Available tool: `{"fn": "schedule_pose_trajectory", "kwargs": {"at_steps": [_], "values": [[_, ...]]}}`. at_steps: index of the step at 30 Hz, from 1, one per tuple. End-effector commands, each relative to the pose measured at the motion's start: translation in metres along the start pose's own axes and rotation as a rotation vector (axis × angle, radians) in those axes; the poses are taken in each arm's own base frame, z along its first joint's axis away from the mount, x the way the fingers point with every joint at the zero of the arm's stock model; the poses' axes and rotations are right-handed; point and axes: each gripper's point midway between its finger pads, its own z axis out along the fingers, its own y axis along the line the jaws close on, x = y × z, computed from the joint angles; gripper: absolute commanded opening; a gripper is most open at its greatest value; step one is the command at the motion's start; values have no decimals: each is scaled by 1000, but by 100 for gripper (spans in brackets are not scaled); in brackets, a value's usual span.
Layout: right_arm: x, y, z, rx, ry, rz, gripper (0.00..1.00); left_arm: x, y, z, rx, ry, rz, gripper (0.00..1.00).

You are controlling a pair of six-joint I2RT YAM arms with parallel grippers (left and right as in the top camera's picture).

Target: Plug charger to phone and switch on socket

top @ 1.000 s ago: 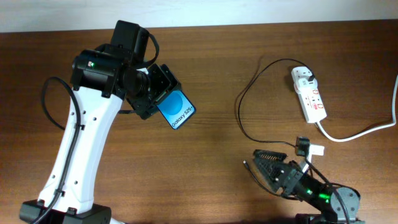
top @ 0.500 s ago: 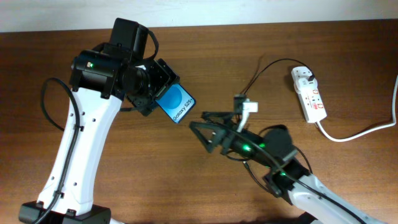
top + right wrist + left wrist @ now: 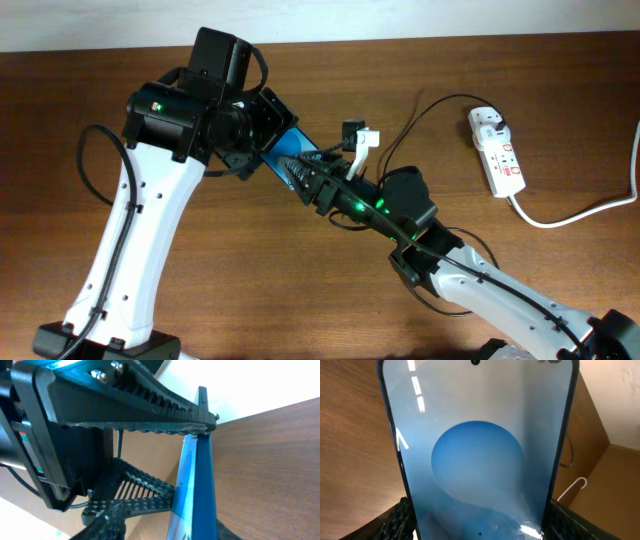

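My left gripper [image 3: 262,140] is shut on the phone [image 3: 288,145], holding it up off the table by its long edges. In the left wrist view the phone's blue screen [image 3: 477,450] fills the frame, with my left gripper [image 3: 477,522] clamped on both sides. My right gripper [image 3: 302,173] has reached the phone's lower end. In the right wrist view the phone [image 3: 200,475] shows edge-on between the jaws of my right gripper [image 3: 170,522], with a gap on the left side. The socket [image 3: 498,152] lies at the far right. The charger's black cable [image 3: 452,97] loops away from it; its connector tip is hidden.
A thick white cord [image 3: 590,210] runs from the socket off the table's right edge. The charger's cable slack passes under my right arm. A pale wall borders the back of the brown wooden table [image 3: 520,50].
My right arm has swung from the front right of the table up to the phone, and its jaws have narrowed. The left arm has shifted slightly, still holding the phone.
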Motion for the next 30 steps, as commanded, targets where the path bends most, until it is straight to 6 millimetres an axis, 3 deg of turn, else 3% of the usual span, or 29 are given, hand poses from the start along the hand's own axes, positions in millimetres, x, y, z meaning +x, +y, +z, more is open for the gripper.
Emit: {"fn": "schedule_pose_trajectory", "kwargs": {"at_steps": [1,3,11,20,26,30], "values": [[-7,5,4,5,-32,-14,37,-3,-8,-9,34,-25,-14,35],[-8,5,4,5,-34,-14,31,-3,-8,-9,34,-25,-14,37],[-15,7,4,2,-70,-21,30,8,-12,-8,38,-3,9,38],[-13,9,4,-9,-58,31,13,13,-15,-7,38,-2,25,40],[-12,12,3,-25,-52,33,10,14,-13,-7,32,0,24,54],[-16,14,3,-36,-62,80,10,15,-9,-6,18,7,28,70]]}}
